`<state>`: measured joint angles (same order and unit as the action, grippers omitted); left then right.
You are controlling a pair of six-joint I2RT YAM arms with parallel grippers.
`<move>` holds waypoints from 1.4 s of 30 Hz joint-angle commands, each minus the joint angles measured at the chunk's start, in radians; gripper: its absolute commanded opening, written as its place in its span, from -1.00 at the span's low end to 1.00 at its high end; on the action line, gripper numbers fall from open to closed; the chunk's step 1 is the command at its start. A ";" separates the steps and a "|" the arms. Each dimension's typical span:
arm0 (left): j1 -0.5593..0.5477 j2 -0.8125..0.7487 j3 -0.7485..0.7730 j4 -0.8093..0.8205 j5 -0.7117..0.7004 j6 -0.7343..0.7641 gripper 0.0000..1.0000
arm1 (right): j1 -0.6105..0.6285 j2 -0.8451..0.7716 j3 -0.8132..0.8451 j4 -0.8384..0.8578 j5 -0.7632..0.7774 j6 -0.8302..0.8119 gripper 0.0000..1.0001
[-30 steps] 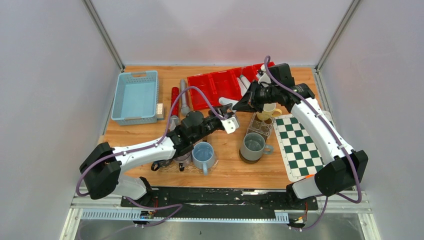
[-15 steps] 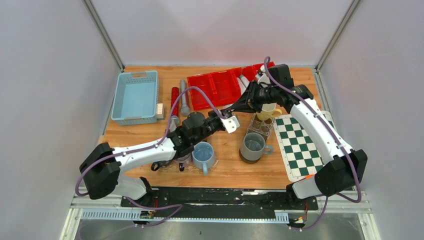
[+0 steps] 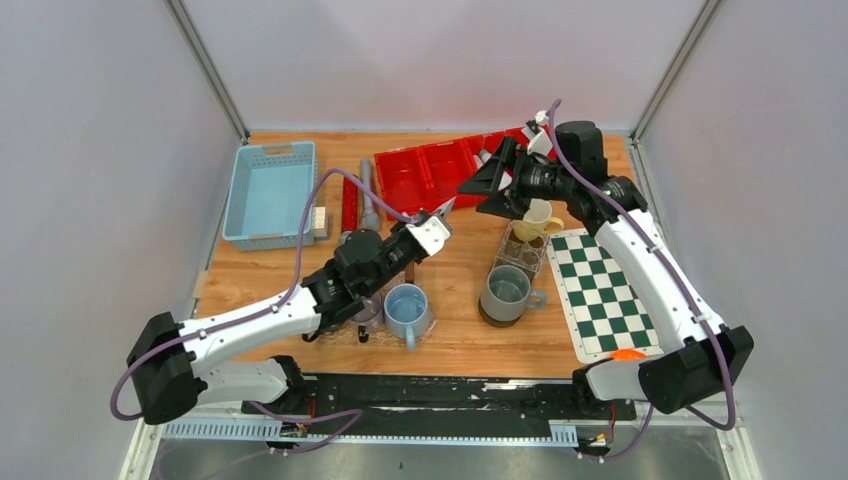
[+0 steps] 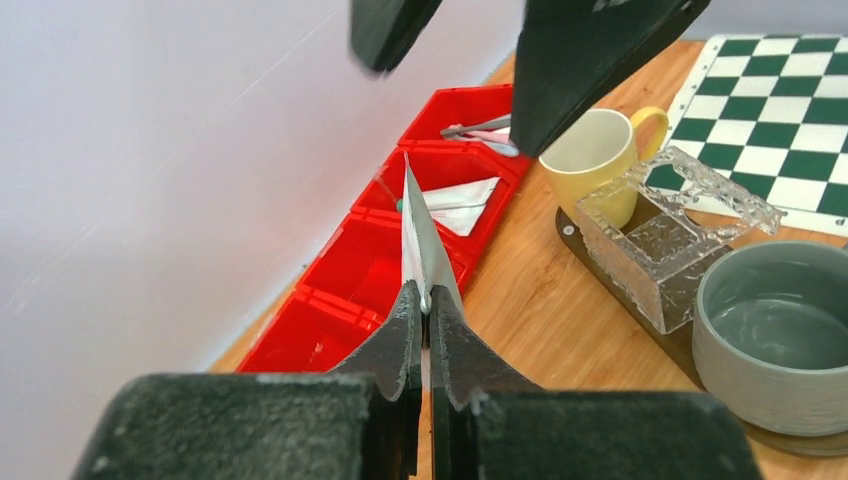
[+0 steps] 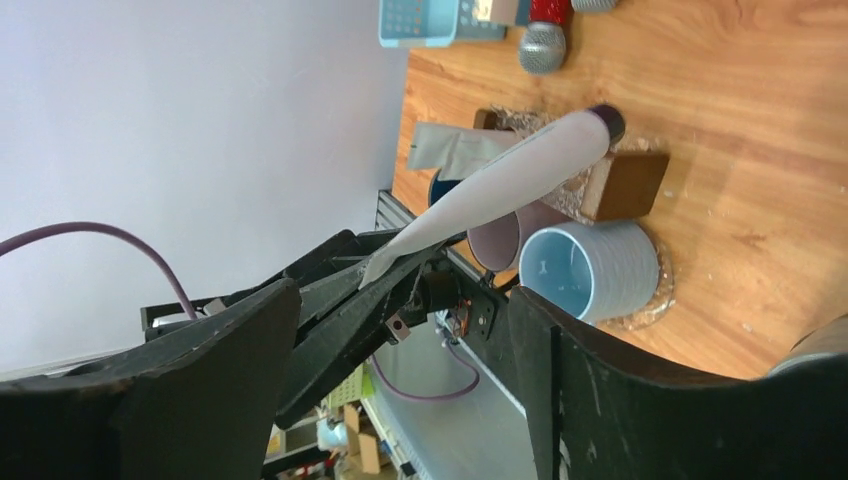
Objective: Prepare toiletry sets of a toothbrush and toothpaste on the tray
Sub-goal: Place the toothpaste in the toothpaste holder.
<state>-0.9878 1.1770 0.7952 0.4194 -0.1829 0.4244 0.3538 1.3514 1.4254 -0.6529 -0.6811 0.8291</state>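
Observation:
My left gripper [image 4: 425, 300] is shut on the flat end of a white toothpaste [image 4: 424, 235] tube, which sticks out past the fingertips. From above, that toothpaste [image 3: 443, 208] hangs over the wood just in front of the red tray [image 3: 425, 170]. In the right wrist view the same toothpaste [image 5: 510, 180] points its dark cap away from me. My right gripper [image 3: 480, 192] stands open a little to the right of it, over the tray's near edge, with nothing between its jaws. Inside a tray compartment lie another toothpaste [image 4: 462, 200] and a toothbrush [image 4: 480, 128].
A blue basket [image 3: 272, 190] sits at the back left, with red and grey cylinders [image 3: 358, 198] beside it. Near the front stand a blue mug [image 3: 405, 308] and a grey mug [image 3: 505, 290]. A yellow mug [image 3: 538, 215], clear glass box [image 3: 522, 250] and checkerboard [image 3: 600, 295] lie right.
The right gripper opened, let go of the toothpaste and moved up. The left gripper shut on the tube and carried it slightly left.

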 commanded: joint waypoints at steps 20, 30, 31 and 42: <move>-0.165 -0.266 -0.108 -0.233 -0.624 -0.384 -1.00 | -0.063 -0.219 -0.164 0.180 0.352 -0.052 1.00; -0.171 -0.286 -0.191 -0.181 -0.686 -0.483 -1.00 | -0.083 -0.249 -0.203 0.180 0.388 -0.064 1.00; -0.171 -0.282 -0.195 -0.170 -0.688 -0.482 -1.00 | -0.085 -0.250 -0.207 0.183 0.388 -0.066 1.00; -0.169 -0.235 -0.263 0.000 -0.723 -0.464 -1.00 | -0.090 -0.254 -0.235 0.199 0.370 -0.055 1.00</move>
<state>-1.1522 0.9348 0.5282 0.2844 -0.8742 -0.0212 0.2691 1.1206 1.1908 -0.5076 -0.3122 0.7834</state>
